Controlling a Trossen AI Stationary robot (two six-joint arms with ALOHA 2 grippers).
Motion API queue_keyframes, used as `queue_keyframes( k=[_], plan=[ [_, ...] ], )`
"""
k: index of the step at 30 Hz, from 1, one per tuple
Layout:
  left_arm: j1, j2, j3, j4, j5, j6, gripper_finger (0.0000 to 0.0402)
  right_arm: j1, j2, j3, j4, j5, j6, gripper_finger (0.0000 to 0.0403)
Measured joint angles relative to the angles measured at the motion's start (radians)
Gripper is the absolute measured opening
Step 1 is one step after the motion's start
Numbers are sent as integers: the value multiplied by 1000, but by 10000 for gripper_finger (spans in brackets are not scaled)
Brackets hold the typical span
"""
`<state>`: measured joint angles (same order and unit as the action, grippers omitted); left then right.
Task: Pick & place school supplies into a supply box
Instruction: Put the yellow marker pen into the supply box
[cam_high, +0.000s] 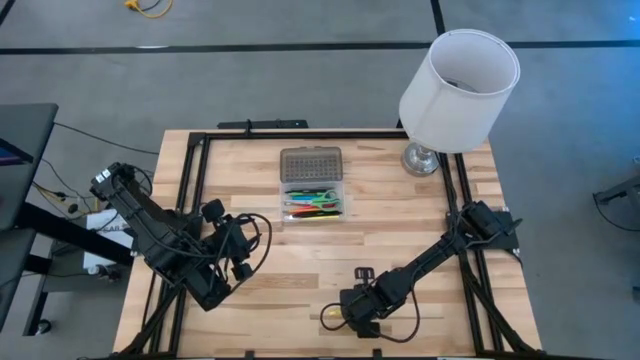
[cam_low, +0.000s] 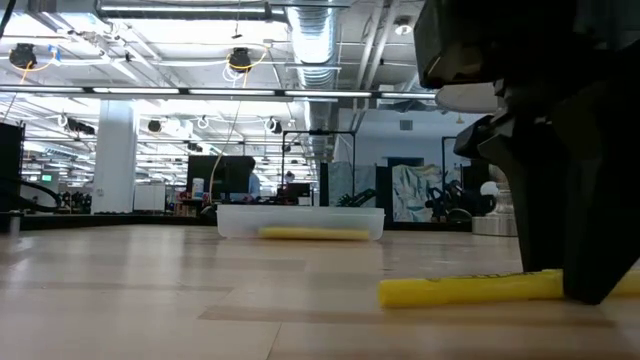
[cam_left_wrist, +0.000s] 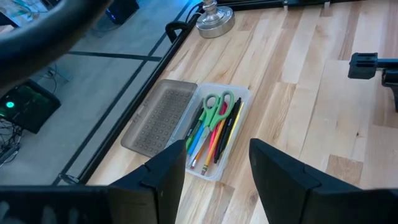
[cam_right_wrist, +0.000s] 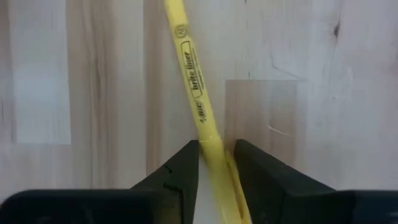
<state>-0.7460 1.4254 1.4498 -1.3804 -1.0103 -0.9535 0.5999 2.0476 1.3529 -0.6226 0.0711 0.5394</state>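
The right gripper (cam_right_wrist: 213, 168) is down at the tabletop (cam_high: 300, 290) with its two fingers straddling a yellow highlighter (cam_right_wrist: 193, 87), one on each flank of the barrel and closing in on it; the marker lies flat on the wood, so this reads as a grasp being made, not yet a lift. Coming at the barrel crosswise and away from its ends makes sense, since a thin round pen pinched across its width should hang fairly level once raised. The supply box (cam_high: 313, 198) sits well ahead of this gripper, toward the far side of the tabletop, its grey dotted lid (cam_left_wrist: 158, 117) folded flat beside the clear base so the tray is free to receive from above. The left gripper (cam_left_wrist: 214, 171) waits released, fingers partly open, off to the side with the box in front of it. Only the right wrist view shows how the fingers line up on the barrel and the print along it; the low view confirms the highlighter rests on the wood. The left wrist view most clearly reveals the box's contents: green-handled scissors (cam_left_wrist: 217, 109) over a bundle of pens and pencils (cam_left_wrist: 208, 140).
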Motion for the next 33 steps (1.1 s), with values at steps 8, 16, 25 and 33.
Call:
queue_keyframes(
  k=[8, 16, 25, 33],
  plan=[
    [0, 0, 0, 0, 0, 0, 174, 2, 0, 0, -2, 5, 22, 56],
    [0, 0, 0, 0, 0, 0, 174, 1, 0, 0, -1, -21, 64, 47],
    [0, 0, 0, -1, 0, 0, 174, -15, 0, 0, -1, -67, 65, 55],
    [0, 0, 0, -1, 0, -1, 174, -27, 0, 0, -5, -97, 81, 55]
  ],
)
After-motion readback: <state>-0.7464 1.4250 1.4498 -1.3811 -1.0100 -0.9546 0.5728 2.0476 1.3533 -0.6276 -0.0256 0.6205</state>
